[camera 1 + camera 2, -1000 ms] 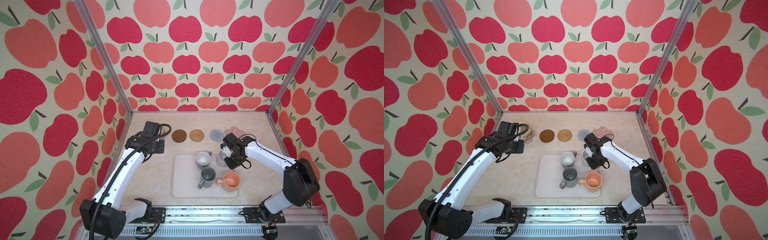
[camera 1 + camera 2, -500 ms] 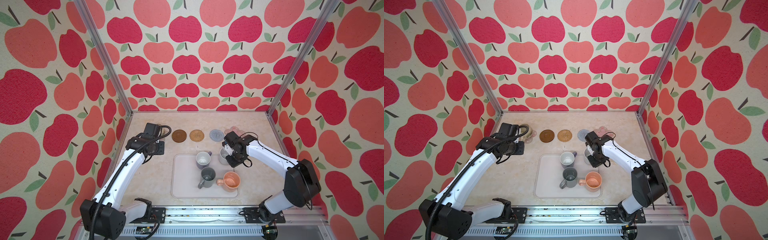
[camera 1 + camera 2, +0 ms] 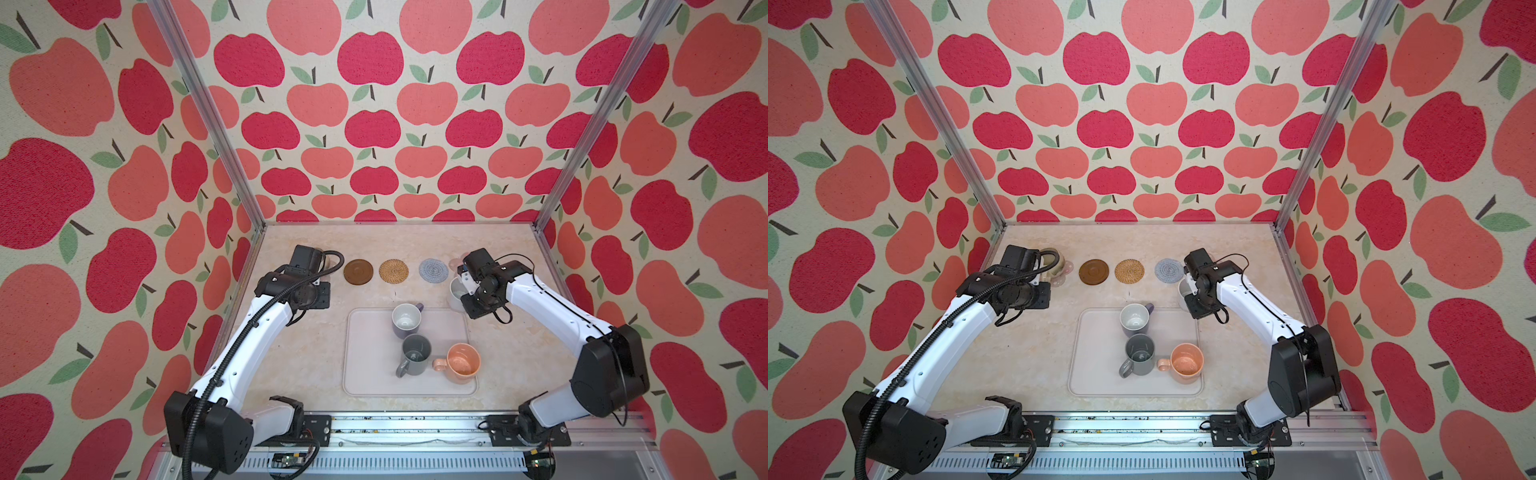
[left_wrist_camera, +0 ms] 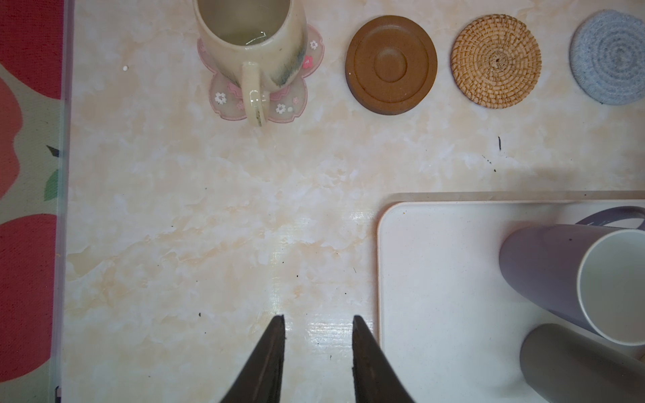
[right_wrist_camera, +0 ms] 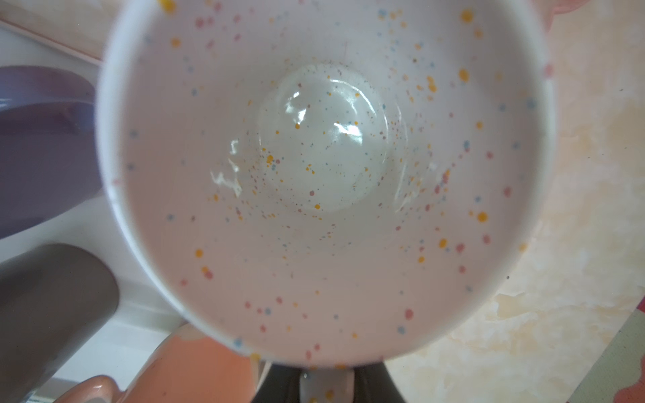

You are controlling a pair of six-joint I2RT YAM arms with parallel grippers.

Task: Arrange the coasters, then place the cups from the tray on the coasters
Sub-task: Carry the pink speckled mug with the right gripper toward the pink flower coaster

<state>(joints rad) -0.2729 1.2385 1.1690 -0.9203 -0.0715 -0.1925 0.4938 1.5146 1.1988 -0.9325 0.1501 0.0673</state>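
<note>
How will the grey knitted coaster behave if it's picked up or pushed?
The grey knitted coaster looks like coiled yarn, so probably floppy and light. Lying flat on the table, its edge may be hard to pinch; pushed, it might bunch.

we see walls (image 3: 374, 124) papered with red and coral apples and green leaves on cream. two silver metal posts (image 3: 210, 124) stand in the back corners. the surface (image 3: 316, 353) is glossy cream marble-look, with soft glare. a metal rail (image 3: 415, 428) runs along its near edge.
</note>
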